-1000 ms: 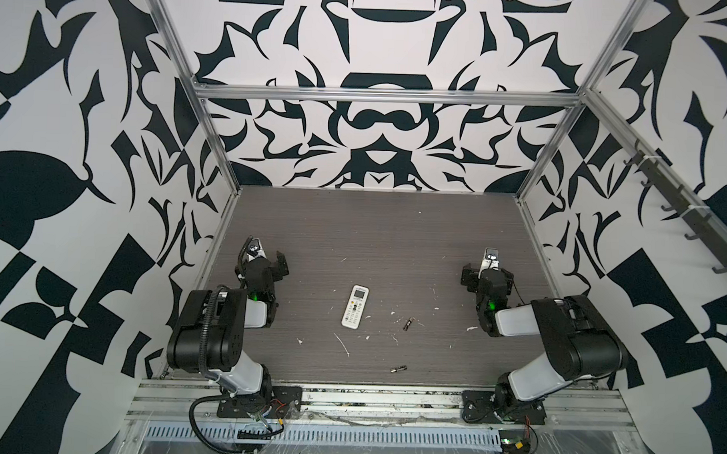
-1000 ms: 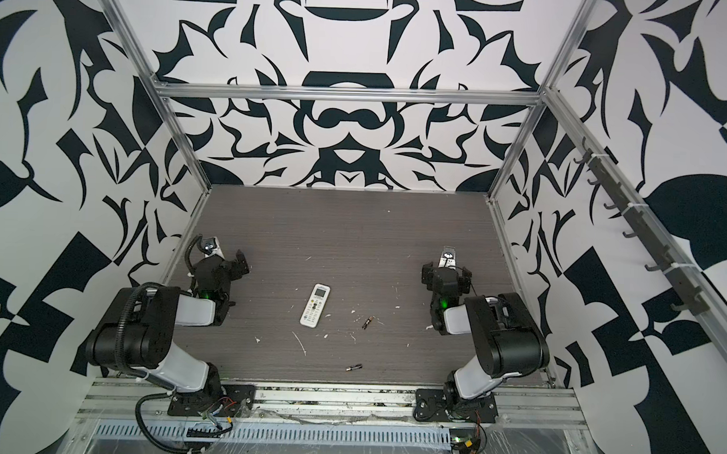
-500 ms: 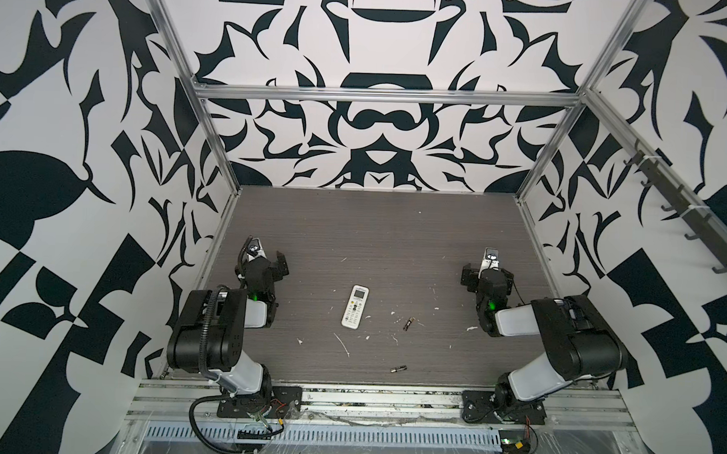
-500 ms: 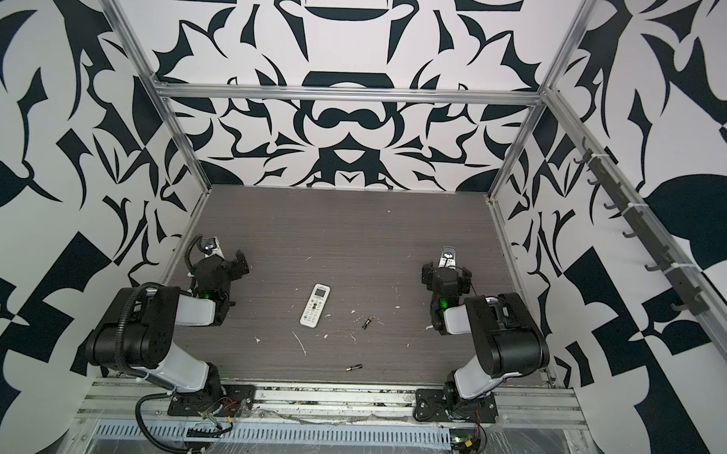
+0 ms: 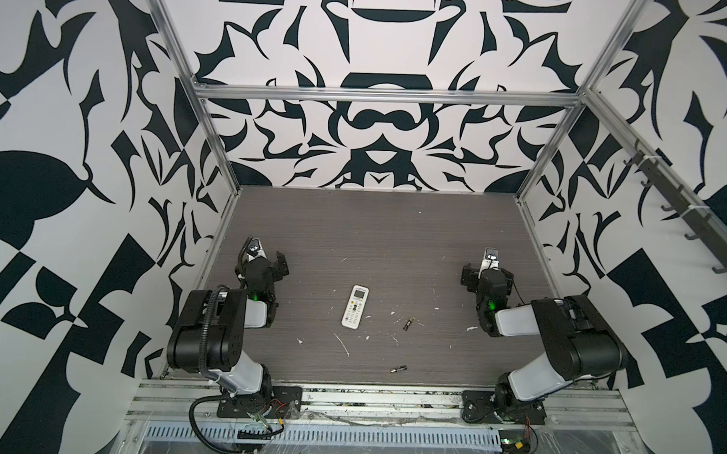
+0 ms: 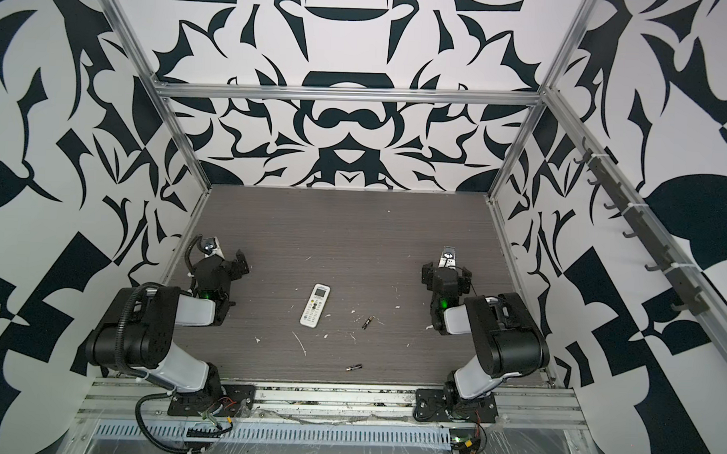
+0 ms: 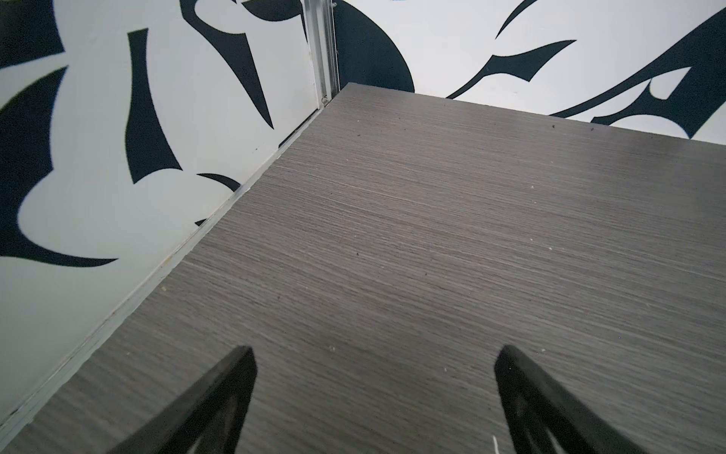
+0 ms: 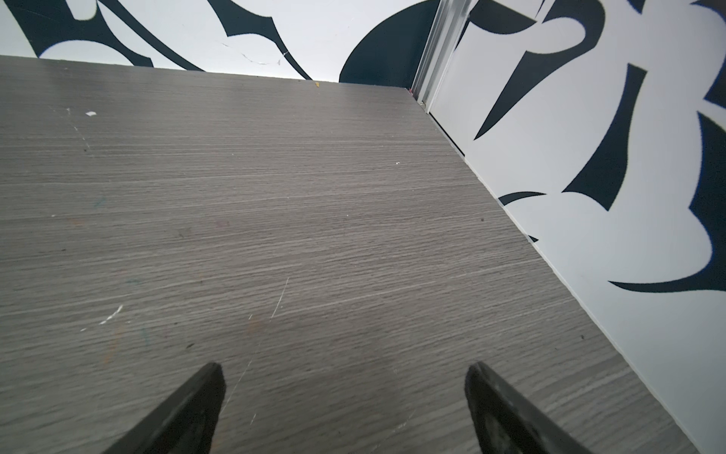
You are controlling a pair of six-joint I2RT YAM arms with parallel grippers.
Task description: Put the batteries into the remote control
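Between my two grippers, set back toward my bases from both, sits the slim white rectangular plastic remote control (image 5: 355, 306). It lies face up on the dark grey wood-grain tabletop (image 5: 395, 229), with the small grey screen at the far end and rows of buttons below it. Any lettering on it is too small to read from the top views.

Left gripper (image 7: 373, 355): jaws spread wide, nothing between them. Its black fingers (image 7: 231, 397) hang over bare board close to the black-and-white patterned side wall (image 7: 98, 177). Right gripper (image 8: 343, 369): same story, spread wide and empty, its fingers (image 8: 184, 408) over the board beside the opposite wall.

Now the batteries. One battery (image 5: 408, 323) is a tiny dark cylinder with pale metallic ends. It lies off the remote's edge on my right gripper's side, near the handset but not touching it, and well apart from that gripper. The other battery (image 5: 399, 368) looks the same and lies further back toward my bases, well apart from the remote and from both grippers. Both top views show the pair loose on the table.

White scraps (image 5: 343, 344) are strewn around the remote and batteries, with one long thin sliver just behind the remote on the base side.
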